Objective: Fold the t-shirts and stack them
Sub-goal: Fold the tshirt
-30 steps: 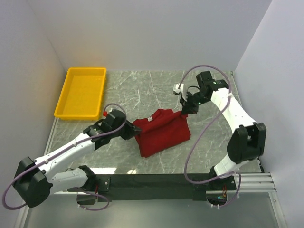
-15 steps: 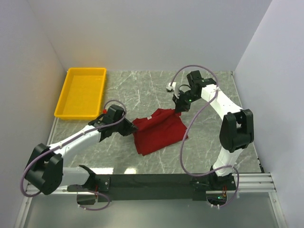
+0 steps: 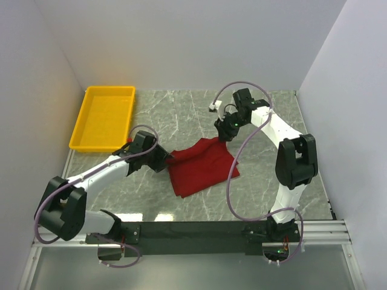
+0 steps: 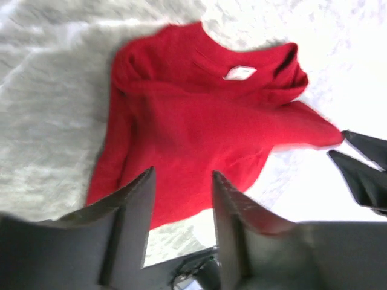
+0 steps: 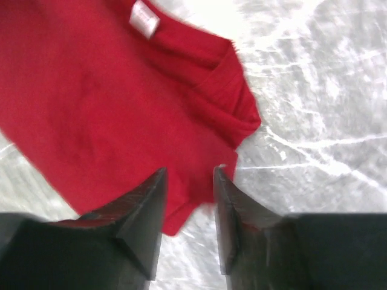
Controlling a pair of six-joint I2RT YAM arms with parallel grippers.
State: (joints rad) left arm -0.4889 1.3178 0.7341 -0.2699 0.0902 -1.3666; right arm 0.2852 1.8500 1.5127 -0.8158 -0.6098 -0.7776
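A dark red t-shirt lies folded and rumpled on the marble table, its white neck label facing up. My left gripper is at the shirt's left edge. In the left wrist view, the left gripper stands open just above the cloth with nothing between its fingers. My right gripper hovers at the shirt's far right corner. Seen from the right wrist, the right gripper is open too, over the t-shirt and its edge, and holds nothing.
An empty yellow tray sits at the far left of the table. White walls close in the back and both sides. The black rail with the arm bases runs along the near edge.
Both grippers have opened and let go of the shirt, whose top edge is only starting to fall to the table. The right arm has swung left and farther back; the left gripper has shifted slightly.
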